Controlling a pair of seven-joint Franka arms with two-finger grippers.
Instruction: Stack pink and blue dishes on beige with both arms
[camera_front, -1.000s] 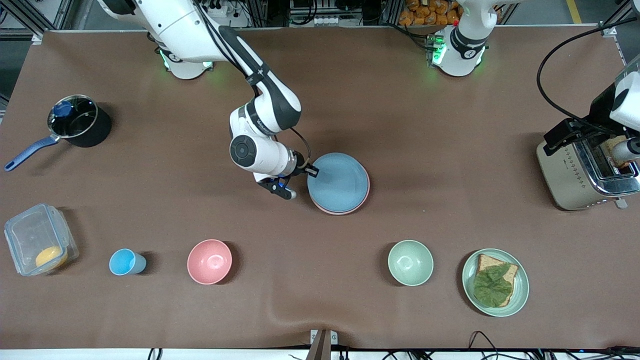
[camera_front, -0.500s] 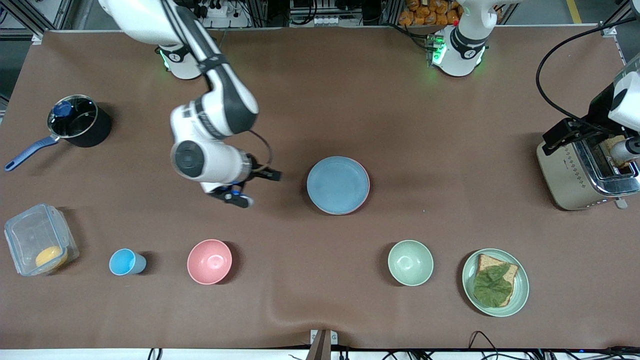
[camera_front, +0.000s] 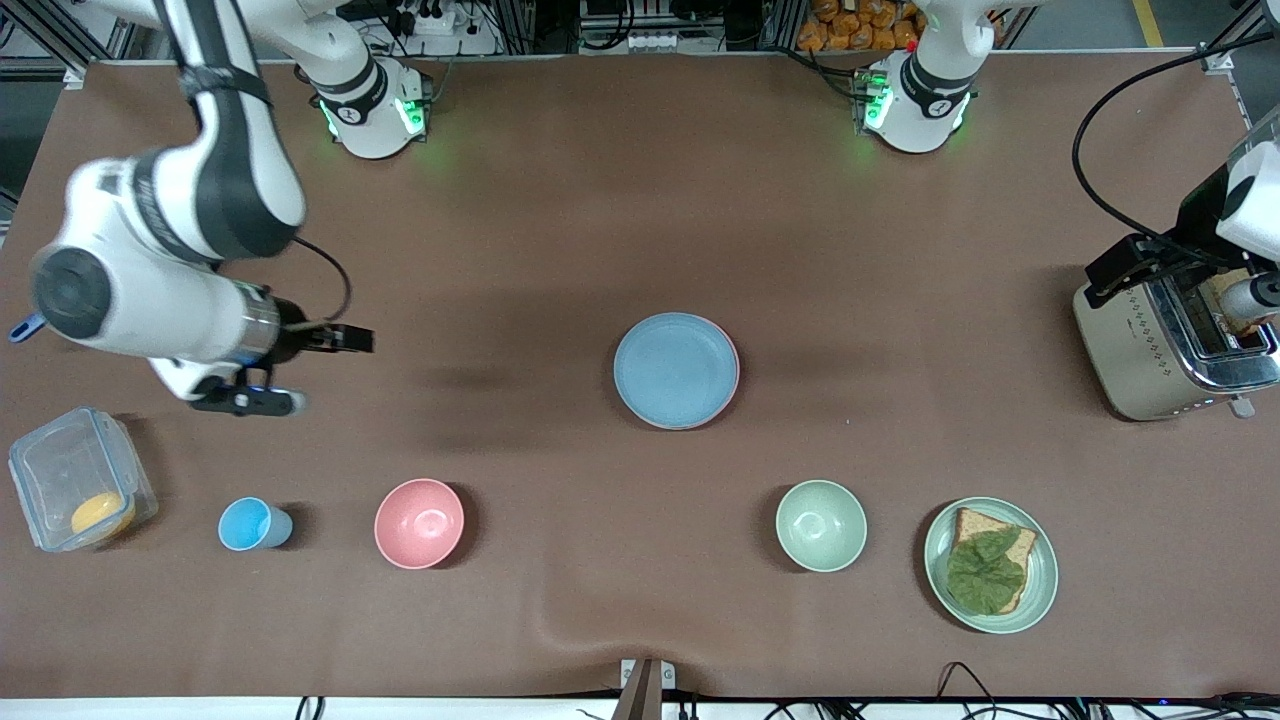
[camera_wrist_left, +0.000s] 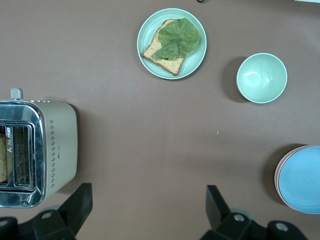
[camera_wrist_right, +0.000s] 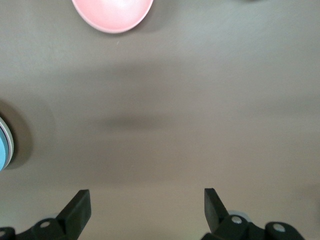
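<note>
The light blue plate (camera_front: 676, 370) lies at the table's middle on top of the pale pink plate (camera_front: 738, 377), of which only a thin rim shows. The beige plate is hidden. Both show in the left wrist view as the blue plate (camera_wrist_left: 302, 180) over a pink rim (camera_wrist_left: 277, 172). My right gripper (camera_front: 315, 370) hangs open and empty over bare table toward the right arm's end, well apart from the stack. It holds nothing in its own view either, the right gripper (camera_wrist_right: 145, 210). My left gripper (camera_wrist_left: 147, 210) is open and empty, up beside the toaster (camera_wrist_left: 37, 150).
Along the near side stand a clear container (camera_front: 75, 480), a small blue cup (camera_front: 250, 524), a pink bowl (camera_front: 419, 523), a green bowl (camera_front: 821, 525) and a green plate with bread and leaf (camera_front: 1040, 590). The toaster (camera_front: 1160, 360) sits at the left arm's end.
My right gripper has drawn away from the blue plate's edge, swinging toward the right arm's end of the table. The plates stay stacked. The left arm has not moved.
</note>
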